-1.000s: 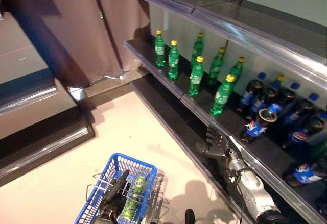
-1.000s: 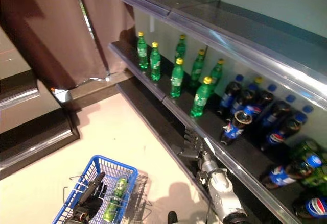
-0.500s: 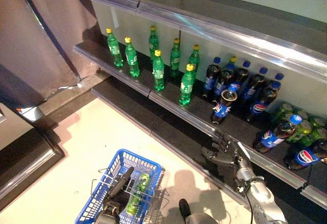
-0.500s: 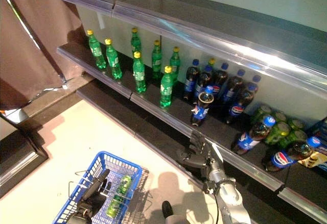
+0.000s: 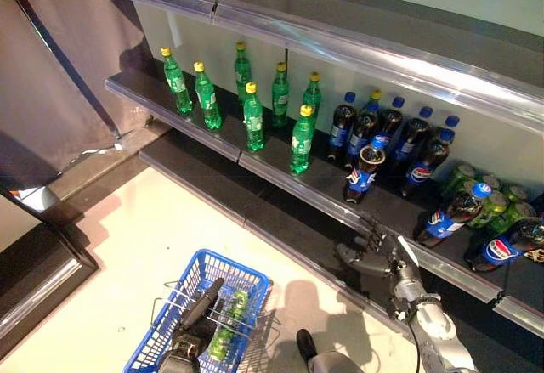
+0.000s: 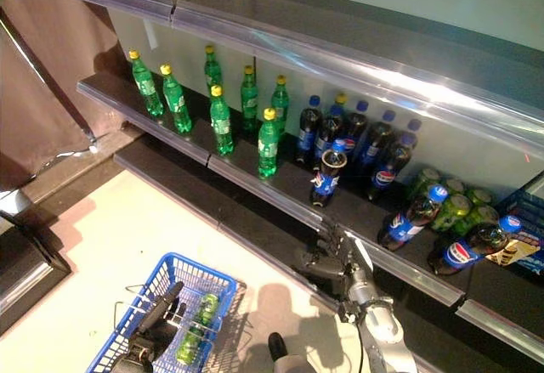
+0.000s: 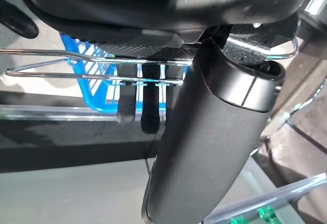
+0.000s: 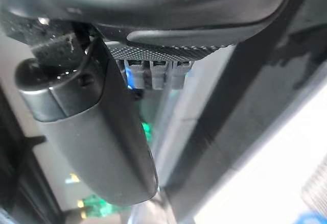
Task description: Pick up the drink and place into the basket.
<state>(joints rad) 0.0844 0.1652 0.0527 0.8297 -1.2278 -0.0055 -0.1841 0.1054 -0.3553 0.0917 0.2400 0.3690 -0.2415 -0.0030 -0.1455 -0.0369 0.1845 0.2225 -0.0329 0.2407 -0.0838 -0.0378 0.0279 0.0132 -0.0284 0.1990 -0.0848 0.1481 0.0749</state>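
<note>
A blue wire basket (image 5: 234, 268) hangs low on my left. Green cans lie inside it. My left hand (image 5: 192, 336) is shut on the basket's metal handle (image 7: 76, 73), which runs between palm and fingers in the left wrist view. My right hand (image 5: 372, 258) is open and empty, fingers spread, just in front of the shelf's front edge (image 5: 442, 264). Above it a dark cola bottle (image 5: 361, 172) stands forward of the row. Green bottles with yellow caps (image 5: 301, 139) stand further left on the same shelf.
More cola bottles (image 5: 413, 142) stand at the shelf's back; two (image 5: 455, 214) stand to the right, beside green cans (image 6: 455, 210). An upper shelf (image 5: 365, 46) overhangs them. A lower dark ledge (image 5: 255, 220) runs along the pale floor (image 5: 153, 220).
The whole view has shifted along the shelf, bringing the cola bottles to the middle. Both hands keep their pose; the green cans still lie in the basket.
</note>
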